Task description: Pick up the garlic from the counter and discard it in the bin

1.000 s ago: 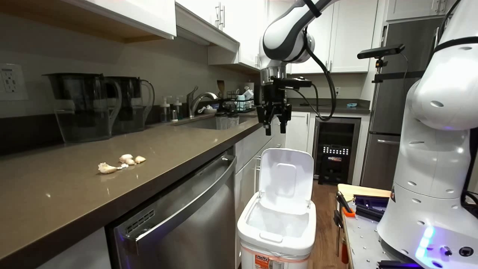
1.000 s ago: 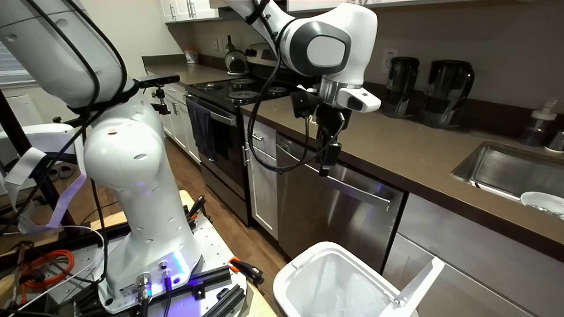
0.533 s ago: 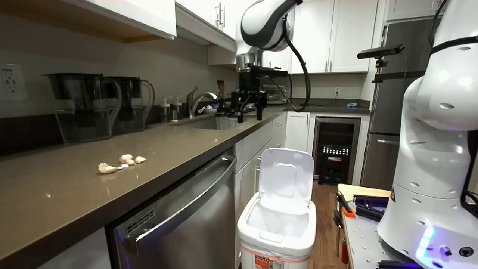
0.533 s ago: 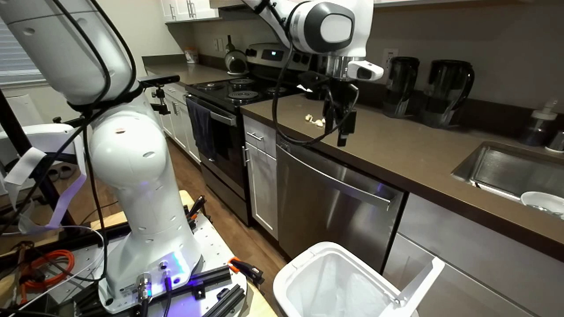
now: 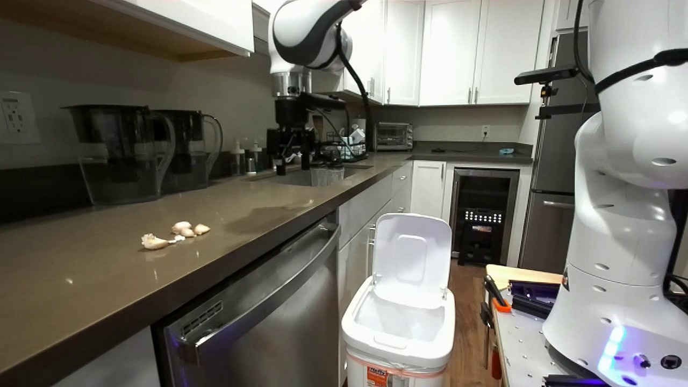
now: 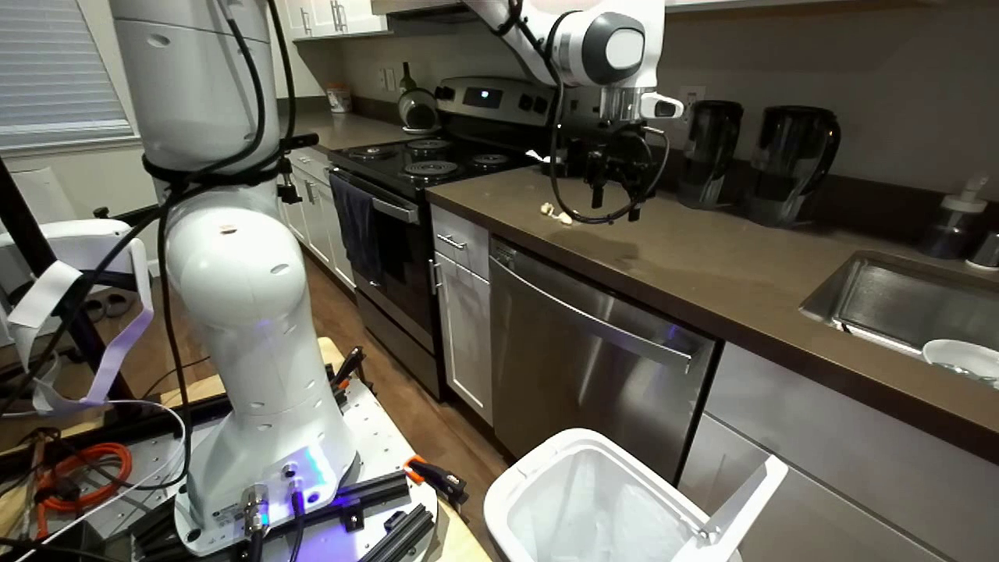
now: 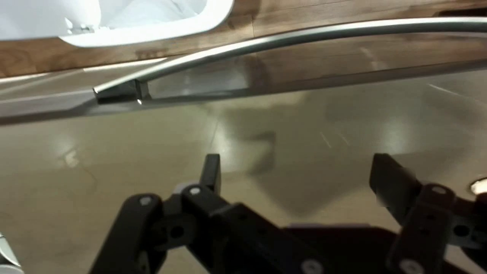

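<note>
Both exterior views showing garlic (image 5: 187,233), fingers (image 7: 211,171) parted

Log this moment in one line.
gripper: open, empty, above counter | garlic: several pieces, on counter, apart from gripper | bin: lid up | step: pick not yet done

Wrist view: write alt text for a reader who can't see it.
A black gripper, jaws apart and empty, hangs over a glossy brown counter. What looks like a bit of garlic is cut off at the right edge. Past the counter's edge, toward the top, are a curved steel handle and, upper left, part of the open white bin.
</note>
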`<action>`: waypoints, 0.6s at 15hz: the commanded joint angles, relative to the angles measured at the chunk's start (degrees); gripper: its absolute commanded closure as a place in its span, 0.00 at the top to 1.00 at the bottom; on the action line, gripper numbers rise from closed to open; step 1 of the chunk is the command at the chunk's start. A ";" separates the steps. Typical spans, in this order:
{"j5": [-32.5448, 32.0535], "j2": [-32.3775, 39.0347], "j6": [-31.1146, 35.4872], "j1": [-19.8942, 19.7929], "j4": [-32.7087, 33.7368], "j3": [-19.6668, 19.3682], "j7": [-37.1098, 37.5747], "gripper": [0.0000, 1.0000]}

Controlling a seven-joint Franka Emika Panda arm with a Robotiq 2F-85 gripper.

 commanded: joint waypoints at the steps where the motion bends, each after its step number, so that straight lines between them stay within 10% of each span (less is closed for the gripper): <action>1: 0.89 7.11 -5.18 1.34 10.31 2.20 -8.13 1.00; 9: -1.56 14.54 -9.29 3.27 18.91 6.33 -24.70 1.00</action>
